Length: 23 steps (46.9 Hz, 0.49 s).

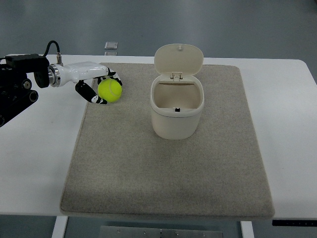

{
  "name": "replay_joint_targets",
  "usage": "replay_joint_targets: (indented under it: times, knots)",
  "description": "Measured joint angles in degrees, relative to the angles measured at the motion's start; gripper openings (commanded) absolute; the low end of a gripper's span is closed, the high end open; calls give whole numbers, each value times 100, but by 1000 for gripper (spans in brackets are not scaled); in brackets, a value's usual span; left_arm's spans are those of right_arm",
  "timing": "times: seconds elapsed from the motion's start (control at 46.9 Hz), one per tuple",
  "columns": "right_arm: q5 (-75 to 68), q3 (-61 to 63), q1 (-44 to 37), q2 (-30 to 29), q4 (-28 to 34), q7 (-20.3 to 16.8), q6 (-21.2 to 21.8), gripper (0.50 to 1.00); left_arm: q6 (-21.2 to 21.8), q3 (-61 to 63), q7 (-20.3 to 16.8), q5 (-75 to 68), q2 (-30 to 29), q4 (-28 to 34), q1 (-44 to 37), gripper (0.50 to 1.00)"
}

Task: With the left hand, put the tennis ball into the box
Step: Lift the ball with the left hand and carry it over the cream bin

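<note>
My left hand (pixel 96 85) has its fingers curled around the ball (pixel 110 90) at ten o'clock on the mat (pixel 168 168), and I worry that loose grip could drop it short of the open box (pixel 177 106).

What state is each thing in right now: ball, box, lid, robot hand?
Tennis ball: gripped, at the mat's left edge, not yet in the box.
Box: upright, open, looks empty.
Lid: flipped up behind the opening.
Left robot hand: fingers curled around the ball.
Mat: flat on the table.
</note>
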State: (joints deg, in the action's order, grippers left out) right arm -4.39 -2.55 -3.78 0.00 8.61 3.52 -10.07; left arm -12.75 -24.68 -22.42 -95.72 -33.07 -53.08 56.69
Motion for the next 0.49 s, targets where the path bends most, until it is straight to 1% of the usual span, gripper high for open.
replay_joint_targets:
  times: [0.064,0.149,0.213,0.341,0.49]
  knots:
    - [0,0,0,0,0,0,0,903,1,-3,-14,16,-108,-129,29,500]
    - [0,0,1,0,0,1,0,901,20,-29,-56,22,-423,-468,113,500]
    - [0,0,0,0,0,1,-2,901,43,-44,-158,35,-685,-889,163,500]
    - [0,0,0,0,0,-3,-3,903,69,-66,-558,54,-1235,-1819,215,500]
    - [0,0,0,0,0,-6,-3,903,112,-71,-713,54,-1593,-2566,299,500]
